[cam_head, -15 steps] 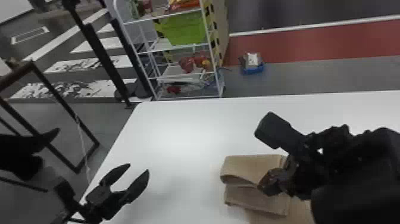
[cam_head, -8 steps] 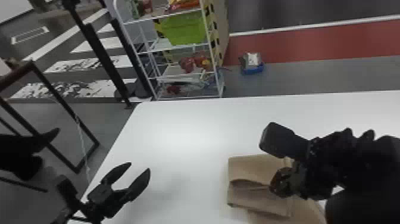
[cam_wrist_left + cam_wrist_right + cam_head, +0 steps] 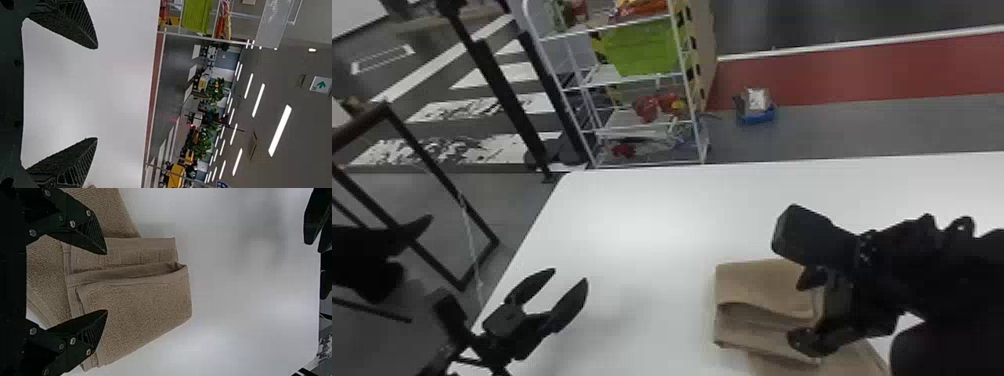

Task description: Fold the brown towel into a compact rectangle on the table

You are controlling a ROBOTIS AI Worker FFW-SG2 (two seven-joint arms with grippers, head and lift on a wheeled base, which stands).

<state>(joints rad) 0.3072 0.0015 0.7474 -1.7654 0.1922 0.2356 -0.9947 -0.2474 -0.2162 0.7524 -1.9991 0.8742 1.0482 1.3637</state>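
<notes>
Over the towel's right part in the head view is my right gripper, fingers apart. The brown towel lies partly folded on the white table, with a loose, raised layer along its folded block and a flatter part extending beneath the arm. In the right wrist view the right gripper is spread above the folded towel, whose layers gape at one corner. My left gripper is open over the table's left side, away from the towel; its two fingers stand wide apart in the left wrist view.
A white wire rack with a green bin stands beyond the table's far edge. A small blue container sits on the floor behind. At the left is a dark-framed stand.
My right gripper has shifted to the right over the towel. The towel's folded block sits slightly farther right than a second ago. The left arm has hardly moved.
</notes>
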